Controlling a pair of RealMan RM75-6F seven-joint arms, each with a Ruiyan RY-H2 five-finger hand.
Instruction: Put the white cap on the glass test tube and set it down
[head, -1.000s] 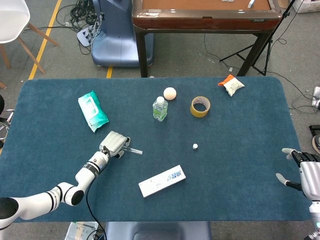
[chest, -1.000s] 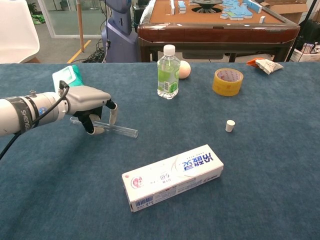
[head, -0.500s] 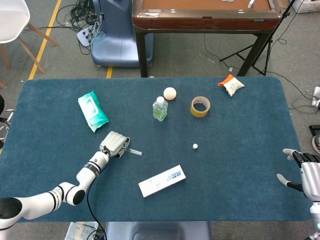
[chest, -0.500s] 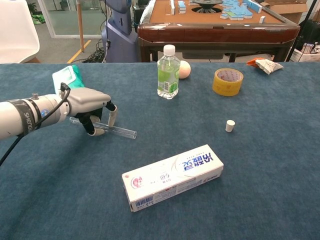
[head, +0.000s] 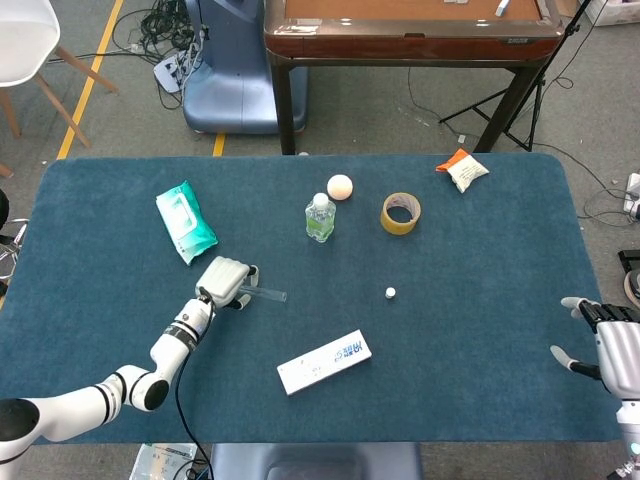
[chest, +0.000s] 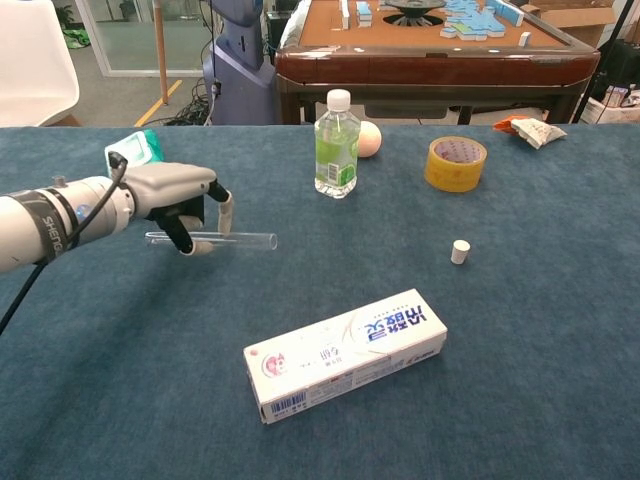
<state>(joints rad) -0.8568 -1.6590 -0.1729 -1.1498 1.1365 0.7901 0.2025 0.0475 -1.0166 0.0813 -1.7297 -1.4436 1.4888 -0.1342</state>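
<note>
The glass test tube (chest: 240, 240) (head: 268, 294) lies level, lifted a little off the blue cloth, its open end pointing right. My left hand (chest: 175, 198) (head: 226, 279) grips its left part with the fingers curled around it. The small white cap (chest: 460, 251) (head: 390, 293) stands alone on the cloth well to the right of the tube. My right hand (head: 612, 350) shows only in the head view, at the table's far right edge, fingers spread and holding nothing.
A white toothpaste box (chest: 345, 354) lies in front of the tube. A green-labelled bottle (chest: 337, 145), a ball (chest: 369, 139) and a tape roll (chest: 456, 163) stand at the back. A wipes pack (head: 185, 221) lies at the left, a snack packet (head: 462, 170) at the far right.
My left hand has raised the test tube off the cloth and levelled it, shifting slightly up and away. The right hand and the cap have stayed put.
</note>
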